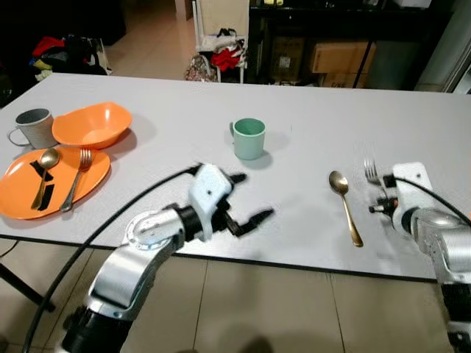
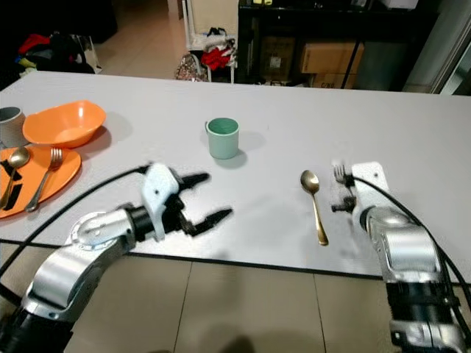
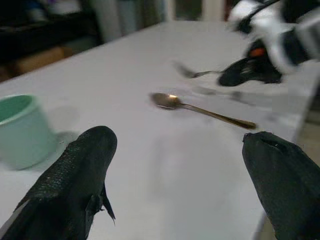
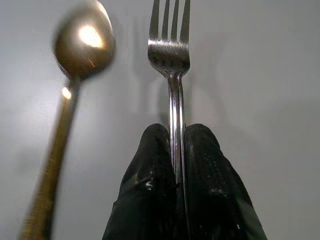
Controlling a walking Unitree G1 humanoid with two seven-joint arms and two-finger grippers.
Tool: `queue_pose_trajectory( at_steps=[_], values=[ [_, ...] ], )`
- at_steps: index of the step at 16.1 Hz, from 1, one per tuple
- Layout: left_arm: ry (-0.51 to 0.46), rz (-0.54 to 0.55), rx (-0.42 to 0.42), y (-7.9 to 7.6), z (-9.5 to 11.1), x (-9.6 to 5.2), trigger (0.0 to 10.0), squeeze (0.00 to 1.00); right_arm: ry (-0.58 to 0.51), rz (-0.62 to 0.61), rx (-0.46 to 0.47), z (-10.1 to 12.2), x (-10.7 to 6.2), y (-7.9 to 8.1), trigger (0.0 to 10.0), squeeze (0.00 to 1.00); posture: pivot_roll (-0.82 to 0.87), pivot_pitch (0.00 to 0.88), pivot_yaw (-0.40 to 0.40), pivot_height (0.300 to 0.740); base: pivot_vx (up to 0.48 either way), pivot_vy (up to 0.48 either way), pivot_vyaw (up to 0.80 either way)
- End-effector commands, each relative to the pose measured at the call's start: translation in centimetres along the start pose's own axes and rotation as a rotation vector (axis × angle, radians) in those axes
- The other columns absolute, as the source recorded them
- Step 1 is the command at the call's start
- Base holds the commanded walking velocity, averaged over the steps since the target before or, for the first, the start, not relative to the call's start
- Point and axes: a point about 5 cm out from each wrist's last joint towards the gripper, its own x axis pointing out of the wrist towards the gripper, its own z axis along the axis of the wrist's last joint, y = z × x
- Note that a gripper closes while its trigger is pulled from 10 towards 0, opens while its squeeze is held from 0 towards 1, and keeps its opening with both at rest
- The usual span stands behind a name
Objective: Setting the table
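My right gripper (image 4: 176,145) is shut on a silver fork (image 4: 170,55), pinching its handle low over the white table (image 1: 309,140) at the right front. The fork's tines (image 1: 372,172) point away from me. A gold spoon (image 1: 345,207) lies just left of the fork, bowl toward the far side. My left gripper (image 1: 246,198) hovers open near the table's front edge with nothing between its fingers (image 3: 75,175). A green mug (image 1: 249,138) stands mid-table beyond it.
At the far left an orange plate (image 1: 18,198) holds a gold spoon (image 1: 44,175), a fork (image 1: 78,176) and a dark item. An orange bowl (image 1: 93,123) and a grey mug (image 1: 32,126) stand behind it. Dark shelving, boxes and clutter lie beyond the table.
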Motion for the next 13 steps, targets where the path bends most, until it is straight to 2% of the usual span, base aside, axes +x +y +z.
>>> queue_pose_trajectory(
  at_steps=[1,5,8,13],
  values=[
    [0.014,-0.016,0.005,0.2,0.0,0.0,10.0,0.0,-0.028,-0.002,0.011,0.6,0.1,-0.1,10.0,0.0,-0.01,0.0,0.042,0.74,0.0,0.0,0.0],
    [0.027,-0.045,0.013,0.4,-0.1,-0.1,10.0,0.0,-0.01,-0.004,0.054,-0.4,1.9,0.6,10.0,0.0,-0.01,0.0,0.057,0.74,0.0,0.0,0.0],
    [0.033,-0.057,0.009,0.4,-0.1,-0.1,10.0,0.0,-0.007,0.003,0.016,-0.4,3.1,1.5,10.0,0.0,0.0,0.0,0.063,0.74,0.0,0.0,0.0],
    [0.045,-0.072,0.013,0.2,-0.3,-0.1,10.0,0.0,0.03,0.029,-0.031,-1.1,3.6,2.8,10.0,0.0,0.0,0.0,0.054,0.74,0.0,0.0,0.0]
  ],
)
